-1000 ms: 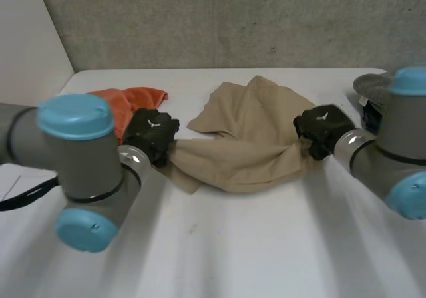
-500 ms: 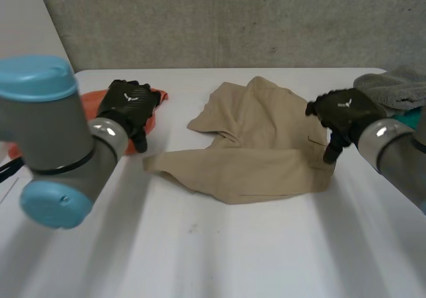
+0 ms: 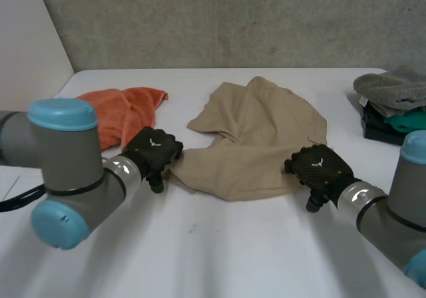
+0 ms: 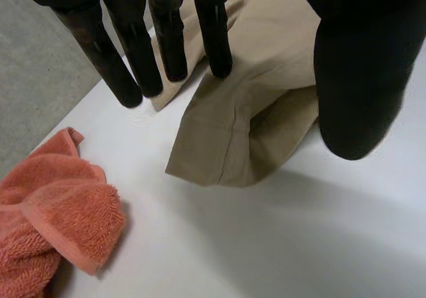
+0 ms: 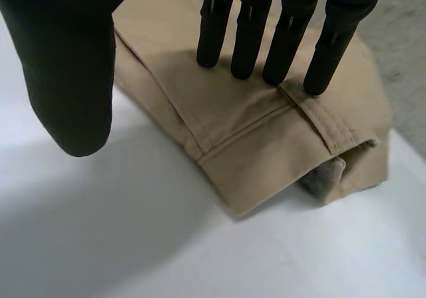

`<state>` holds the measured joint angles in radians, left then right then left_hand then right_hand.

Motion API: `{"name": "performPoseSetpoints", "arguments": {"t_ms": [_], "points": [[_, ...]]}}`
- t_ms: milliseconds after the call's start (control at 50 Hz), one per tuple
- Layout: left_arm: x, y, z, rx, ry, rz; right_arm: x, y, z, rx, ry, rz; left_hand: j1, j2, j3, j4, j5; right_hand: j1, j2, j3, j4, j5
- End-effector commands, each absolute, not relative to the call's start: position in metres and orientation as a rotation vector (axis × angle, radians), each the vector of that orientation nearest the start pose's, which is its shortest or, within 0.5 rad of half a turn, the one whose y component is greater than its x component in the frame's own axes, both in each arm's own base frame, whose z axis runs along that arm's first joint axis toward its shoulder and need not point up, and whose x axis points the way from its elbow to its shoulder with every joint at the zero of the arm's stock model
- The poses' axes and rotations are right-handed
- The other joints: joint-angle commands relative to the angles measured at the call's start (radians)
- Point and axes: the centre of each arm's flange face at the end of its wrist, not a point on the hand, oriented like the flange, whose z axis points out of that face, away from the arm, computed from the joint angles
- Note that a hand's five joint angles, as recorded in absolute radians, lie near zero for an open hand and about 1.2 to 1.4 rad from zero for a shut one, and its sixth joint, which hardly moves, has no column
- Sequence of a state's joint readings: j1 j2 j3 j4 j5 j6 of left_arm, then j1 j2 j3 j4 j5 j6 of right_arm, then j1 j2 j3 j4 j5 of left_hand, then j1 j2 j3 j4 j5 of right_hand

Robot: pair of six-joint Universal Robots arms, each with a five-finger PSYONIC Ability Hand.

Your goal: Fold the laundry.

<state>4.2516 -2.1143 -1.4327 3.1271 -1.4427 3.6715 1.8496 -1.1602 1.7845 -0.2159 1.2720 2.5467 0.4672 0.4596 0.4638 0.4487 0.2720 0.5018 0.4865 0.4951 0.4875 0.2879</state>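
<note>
Left hand (image 3: 154,153) hovers relaxed over the tan garment's (image 3: 256,138) left corner, grasping nothing. In its wrist view the fingers (image 4: 166,35) are straight and spread, their tips at the cloth's folded edge. The thumb (image 4: 359,78) stands apart on the corner's other side. An orange towel (image 3: 123,112) lies crumpled to the left of the garment, near it but not touching it.

The garment is spread on the white tabletop (image 3: 233,245) between the two hands. It is loosely doubled over, with a rumpled flap at its far side and a seamed band along its near edge.

At the garment's near right corner the right hand (image 3: 318,167) is released as well. Its fingers (image 5: 214,25) slant down at the seamed band, and its thumb (image 5: 66,78) is over bare tabletop just off the garment's edge. Whether the fingertips touch the cloth cannot be told.

Well to the right of the garment sits a stack of folded clothes (image 3: 389,115) with a grey towel (image 3: 391,85) on top.
</note>
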Motion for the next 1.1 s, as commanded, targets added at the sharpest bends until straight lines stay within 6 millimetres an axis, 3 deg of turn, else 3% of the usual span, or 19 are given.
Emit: {"name": "performPoseSetpoints", "arguments": {"t_ms": [20,200,300,320,420,480,500,560,580,620,640,680,700,780,840,920,1000,1100], "points": [[-0.307,-0.294,0.155,1.332,2.271,-1.758,0.248,-0.288,0.124,-1.274,2.115,-1.902,-0.037,-0.029,-0.033,-0.018,-0.016,0.072,0.087,0.079,0.086,0.111],[-0.328,-0.309,0.144,1.332,2.215,-1.75,0.255,-0.311,0.108,-1.29,2.096,-1.96,0.066,0.074,0.069,0.085,0.087,0.233,0.249,0.24,0.248,0.273],[-0.336,-0.309,0.142,1.361,2.193,-1.75,0.252,-0.32,0.107,-1.289,2.112,-1.983,0.611,0.619,0.615,0.63,0.632,0.608,0.624,0.615,0.623,0.648],[-0.338,-0.308,0.144,1.367,2.184,-1.756,0.251,-0.322,0.111,-1.276,2.11,-2.0,0.923,0.931,0.927,0.942,0.944,0.892,0.907,0.898,0.906,0.931],[-0.34,-0.303,0.173,1.325,2.14,-1.827,0.247,-0.328,0.132,-1.177,2.113,-2.026,0.929,0.937,0.932,0.948,0.95,0.894,0.91,0.901,0.909,0.934],[-0.333,-0.295,0.214,1.261,2.112,-1.91,0.239,-0.331,0.163,-1.063,2.118,-2.031,0.929,0.937,0.932,0.948,0.95,0.894,0.91,0.901,0.909,0.934],[-0.329,-0.289,0.24,1.223,2.095,-1.969,0.236,-0.332,0.188,-1.013,2.11,-2.039,0.929,0.937,0.932,0.948,0.95,0.894,0.91,0.901,0.909,0.934],[-0.322,-0.276,0.282,1.17,2.062,-2.068,0.229,-0.331,0.232,-0.958,2.099,-2.05,0.929,0.937,0.932,0.948,0.95,0.894,0.91,0.901,0.909,0.934],[-0.316,-0.266,0.308,1.138,2.045,-2.13,0.224,-0.329,0.261,-0.933,2.097,-2.057,0.929,0.937,0.932,0.948,0.95,0.894,0.91,0.901,0.909,0.934],[-0.311,-0.256,0.335,1.107,2.013,-2.202,0.218,-0.327,0.29,-0.904,2.091,-2.076,0.929,0.937,0.932,0.948,0.95,0.894,0.91,0.901,0.909,0.934],[-0.306,-0.245,0.361,1.081,1.978,-2.278,0.212,-0.328,0.314,-0.873,2.09,-2.095,0.929,0.937,0.932,0.948,0.95,0.894,0.91,0.901,0.909,0.934],[-0.299,-0.235,0.384,1.053,1.956,-2.336,0.206,-0.328,0.334,-0.838,2.1,-2.099,0.929,0.937,0.932,0.948,0.95,0.894,0.91,0.901,0.909,0.934],[-0.292,-0.224,0.405,1.03,1.939,-2.386,0.204,-0.326,0.353,-0.814,2.081,-2.126,0.929,0.937,0.932,0.948,0.95,0.894,0.91,0.901,0.909,0.934],[-0.279,-0.204,0.437,0.996,1.941,-2.446,0.202,-0.32,0.395,-0.787,2.012,-2.207,0.929,0.937,0.932,0.948,0.95,0.894,0.91,0.901,0.909,0.934],[-0.275,-0.199,0.443,1.007,1.966,-2.433,0.202,-0.317,0.407,-0.786,2.0,-2.225,0.929,0.937,0.932,0.948,0.95,0.894,0.91,0.901,0.909,0.934],[-0.275,-0.204,0.437,1.028,2.021,-2.374,0.207,-0.319,0.402,-0.801,2.028,-2.172,0.929,0.937,0.932,0.948,0.95,0.894,0.91,0.901,0.909,0.934],[-0.283,-0.226,0.409,1.058,2.107,-2.26,0.224,-0.32,0.374,-0.868,2.081,-2.049,0.929,0.937,0.932,0.948,0.95,0.894,0.91,0.901,0.909,0.934],[-0.294,-0.272,0.36,1.064,2.213,-2.107,0.245,-0.334,0.328,-0.982,2.129,-1.969,0.929,0.937,0.932,0.948,0.95,0.894,0.91,0.901,0.909,0.934]]}}
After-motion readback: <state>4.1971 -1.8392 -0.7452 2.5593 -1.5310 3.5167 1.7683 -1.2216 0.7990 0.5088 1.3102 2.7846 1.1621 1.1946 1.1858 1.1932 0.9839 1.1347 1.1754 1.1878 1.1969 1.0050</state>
